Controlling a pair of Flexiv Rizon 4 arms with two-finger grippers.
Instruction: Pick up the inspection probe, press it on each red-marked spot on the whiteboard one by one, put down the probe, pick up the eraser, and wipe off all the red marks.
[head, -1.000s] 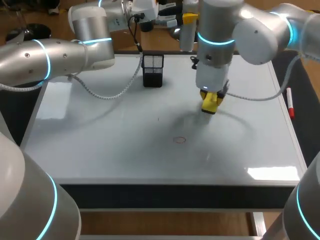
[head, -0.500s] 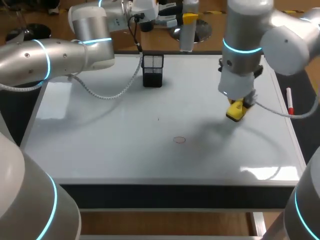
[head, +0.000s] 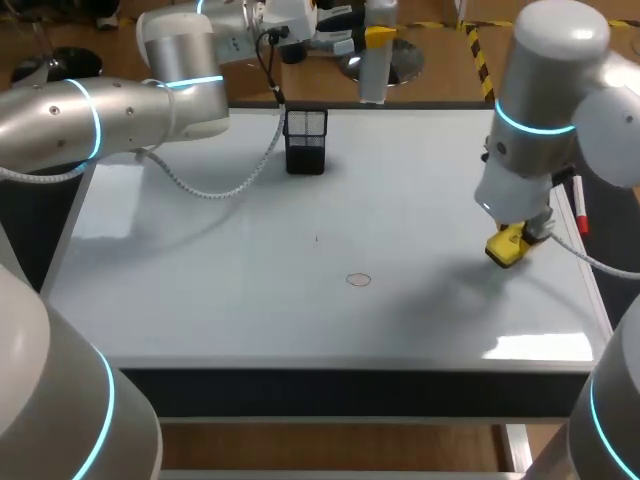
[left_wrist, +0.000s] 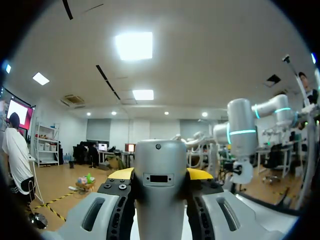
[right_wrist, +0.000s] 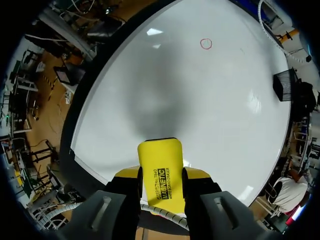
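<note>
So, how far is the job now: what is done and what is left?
The probing looks finished, though the left gripper holds the grey probe, not put down. The right gripper holds the yellow eraser above the whiteboard. One red circle is left to wipe; I see no other red marks.

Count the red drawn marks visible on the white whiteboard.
1: a small red circle near the middle of the whiteboard, towards its front edge. A tiny tick behind it is too faint to judge. More could hide under the yellow block eraser.
</note>
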